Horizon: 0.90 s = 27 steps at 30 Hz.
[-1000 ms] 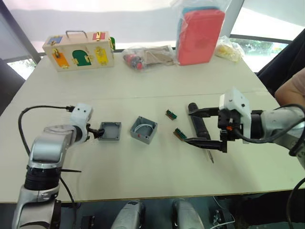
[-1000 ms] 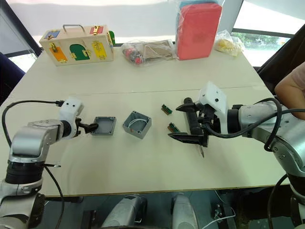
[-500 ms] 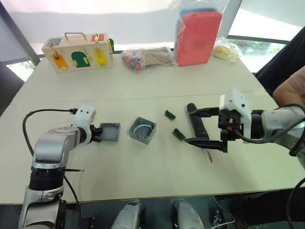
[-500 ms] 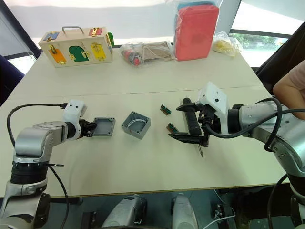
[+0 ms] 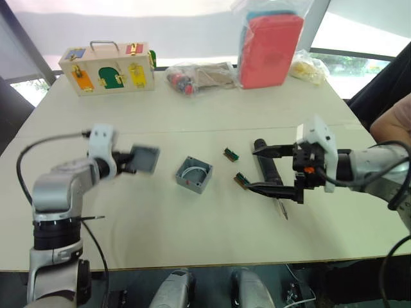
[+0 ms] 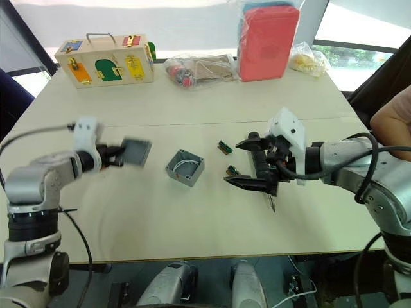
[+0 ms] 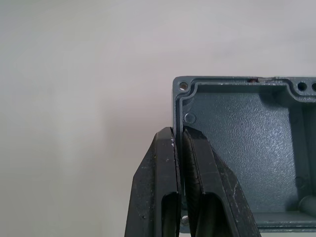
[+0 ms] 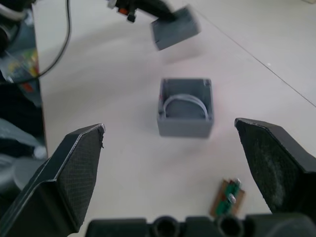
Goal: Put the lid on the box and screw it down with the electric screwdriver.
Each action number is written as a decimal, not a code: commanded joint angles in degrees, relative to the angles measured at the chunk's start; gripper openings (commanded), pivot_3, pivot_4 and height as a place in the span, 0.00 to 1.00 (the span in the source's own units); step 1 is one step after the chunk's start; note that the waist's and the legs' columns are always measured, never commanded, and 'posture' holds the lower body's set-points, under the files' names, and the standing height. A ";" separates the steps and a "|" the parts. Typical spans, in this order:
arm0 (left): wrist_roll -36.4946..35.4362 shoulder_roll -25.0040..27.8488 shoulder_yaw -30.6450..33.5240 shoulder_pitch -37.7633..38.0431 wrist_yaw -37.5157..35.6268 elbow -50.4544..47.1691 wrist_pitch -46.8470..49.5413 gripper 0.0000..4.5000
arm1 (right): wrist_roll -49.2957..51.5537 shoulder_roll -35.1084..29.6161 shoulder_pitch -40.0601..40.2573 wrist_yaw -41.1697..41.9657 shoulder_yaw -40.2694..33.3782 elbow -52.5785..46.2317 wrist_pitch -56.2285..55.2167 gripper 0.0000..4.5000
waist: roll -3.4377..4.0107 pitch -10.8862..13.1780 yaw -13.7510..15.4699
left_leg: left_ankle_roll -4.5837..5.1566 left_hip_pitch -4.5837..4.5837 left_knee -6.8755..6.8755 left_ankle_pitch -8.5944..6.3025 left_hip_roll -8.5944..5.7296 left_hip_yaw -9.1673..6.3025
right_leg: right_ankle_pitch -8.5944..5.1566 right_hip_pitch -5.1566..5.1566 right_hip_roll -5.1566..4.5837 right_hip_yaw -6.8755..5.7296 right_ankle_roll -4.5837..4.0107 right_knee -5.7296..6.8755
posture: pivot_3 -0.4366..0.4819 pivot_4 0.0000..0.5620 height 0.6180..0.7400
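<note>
The left gripper [image 7: 180, 148] has its fingers pinched tight on one rim of the lid [image 5: 142, 158], holding it up off the tabletop [image 5: 192, 237]. The box [image 5: 193, 174] sits open on the tabletop, just beside the lid. The right gripper [image 5: 268, 169] has its fingers wide apart and empty, well above the electric screwdriver [image 5: 269, 174], which lies flat beside two small green parts [image 5: 241, 180].

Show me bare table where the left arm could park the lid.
Bare table runs along the near edge, in front of the box, and between box and left gripper, which holds the lid. Crowded: around the screwdriver, under the right gripper, and the green boards.
</note>
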 commanded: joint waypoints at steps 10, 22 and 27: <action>-4.98 -8.39 -5.97 -0.55 -3.85 -4.52 -21.77 0.02 | 42.22 20.85 -8.79 -54.36 -2.50 14.07 4.67 1.00 | -0.01 -0.04 -0.52 | -0.06 0.02 -0.09 0.04 0.15 -0.01 | 0.01 -0.08 0.15 0.03 -0.02 0.04 | 0.48 0.27 1.00; -3.77 -10.93 -11.90 -2.62 -3.62 -0.06 -28.02 0.02 | 46.88 26.53 -10.38 -67.54 5.04 13.21 -4.67 1.00 | 0.00 -0.05 -0.83 | -0.01 0.00 -0.04 0.04 0.15 0.01 | 0.01 -0.08 0.37 0.07 -0.02 0.06 | 0.48 0.27 1.00; -4.01 -11.04 -11.77 -2.61 -2.89 -0.11 -27.75 0.00 | 46.93 26.25 -10.13 -67.39 5.56 12.68 -5.96 0.72 | 0.01 -0.05 -0.94 | -0.01 0.00 -0.04 0.04 0.18 0.01 | 0.01 -0.10 0.43 0.10 -0.02 0.06 | 0.48 0.27 1.00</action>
